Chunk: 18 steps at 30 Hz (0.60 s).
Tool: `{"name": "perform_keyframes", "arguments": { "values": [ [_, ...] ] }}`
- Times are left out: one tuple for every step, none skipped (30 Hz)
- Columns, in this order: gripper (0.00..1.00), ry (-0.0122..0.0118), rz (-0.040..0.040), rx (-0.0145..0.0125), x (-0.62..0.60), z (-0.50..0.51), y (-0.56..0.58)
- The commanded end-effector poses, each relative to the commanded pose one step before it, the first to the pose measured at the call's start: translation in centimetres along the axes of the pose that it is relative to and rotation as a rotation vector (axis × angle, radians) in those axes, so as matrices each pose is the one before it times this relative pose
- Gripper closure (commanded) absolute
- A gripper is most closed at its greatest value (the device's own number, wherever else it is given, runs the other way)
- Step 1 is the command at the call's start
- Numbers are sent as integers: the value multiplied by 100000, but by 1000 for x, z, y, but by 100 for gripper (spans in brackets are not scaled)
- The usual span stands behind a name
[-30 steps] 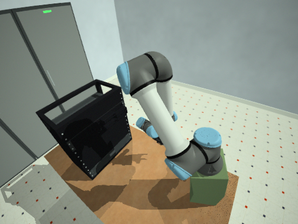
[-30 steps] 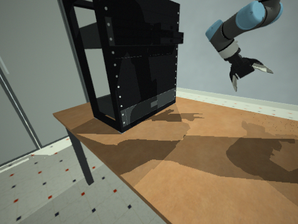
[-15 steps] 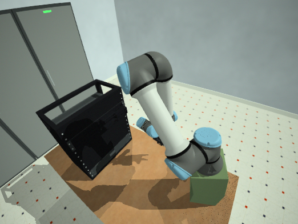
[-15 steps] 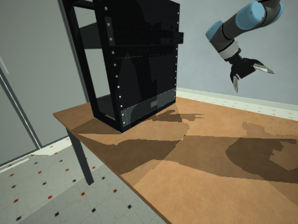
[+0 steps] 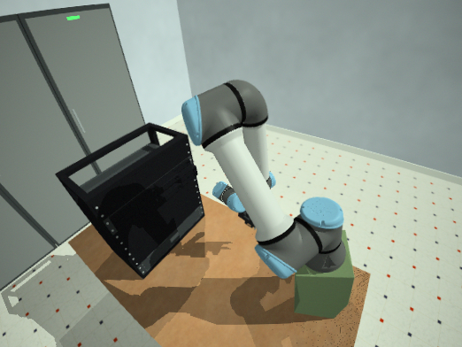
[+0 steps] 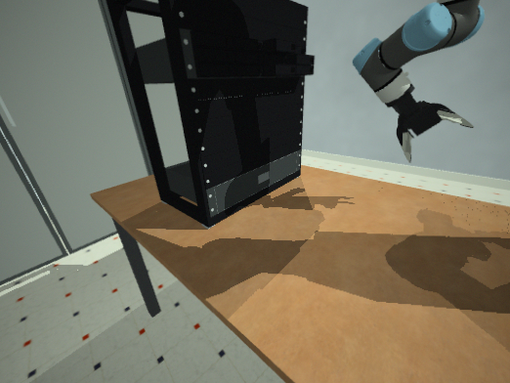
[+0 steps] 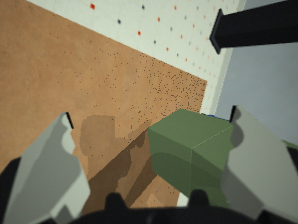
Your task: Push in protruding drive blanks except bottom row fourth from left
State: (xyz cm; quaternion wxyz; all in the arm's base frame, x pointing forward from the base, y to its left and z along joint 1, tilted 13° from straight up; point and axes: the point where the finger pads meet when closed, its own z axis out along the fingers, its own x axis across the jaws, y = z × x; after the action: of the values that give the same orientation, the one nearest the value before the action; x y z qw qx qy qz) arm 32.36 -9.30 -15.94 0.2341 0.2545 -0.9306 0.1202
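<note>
The black rack (image 5: pixel 132 197) (image 6: pixel 244 98) stands upright on the wooden table (image 5: pixel 212 274) (image 6: pixel 366 303) (image 7: pixel 60 75). Its front is very dark, so I cannot tell the single rows of blanks apart. Some black drive blanks (image 6: pixel 293 63) stick out near the top right of the front in the exterior view. My gripper (image 6: pixel 437 139) (image 7: pixel 150 110) is open and empty. It hangs in the air well to the right of the rack's front, clear of it. In the top view the arm hides most of it.
The arm's base sits on a green block (image 5: pixel 323 288) (image 7: pixel 190 145) at the table's corner. Grey cabinet doors (image 5: pixel 53 111) stand behind the rack. A dark bar (image 7: pixel 255 25) crosses the top right of the wrist view. The table edge runs close to the rack's left side.
</note>
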Motion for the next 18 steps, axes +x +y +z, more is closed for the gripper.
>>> {"name": "perform_keyframes", "arguments": {
  "values": [
    [0,949,-3701,-2774,150,357,648],
    [0,237,-954,-732,36,99,177],
    [0,240,-989,-763,36,103,184],
    [0,242,-1023,-794,36,106,191],
    [0,0,0,0,0,0,0],
    [0,0,0,0,0,0,0],
    [0,243,-1057,-826,36,110,198],
    [0,243,-1091,-857,35,113,205],
    [0,243,-1125,-890,35,116,213],
    [0,242,-1159,-922,34,120,220],
    [0,239,-1193,-955,34,123,228],
    [0,236,-1226,-989,33,126,235],
    [0,232,-1260,-1022,32,129,243],
    [0,227,-1293,-1056,30,133,250],
    [0,220,-1326,-1090,29,136,258],
    [0,213,-1358,-1125,27,139,266],
    [0,204,-1391,-1159,25,142,273],
    [0,194,-1423,-1193,23,144,281]
  ]
}}
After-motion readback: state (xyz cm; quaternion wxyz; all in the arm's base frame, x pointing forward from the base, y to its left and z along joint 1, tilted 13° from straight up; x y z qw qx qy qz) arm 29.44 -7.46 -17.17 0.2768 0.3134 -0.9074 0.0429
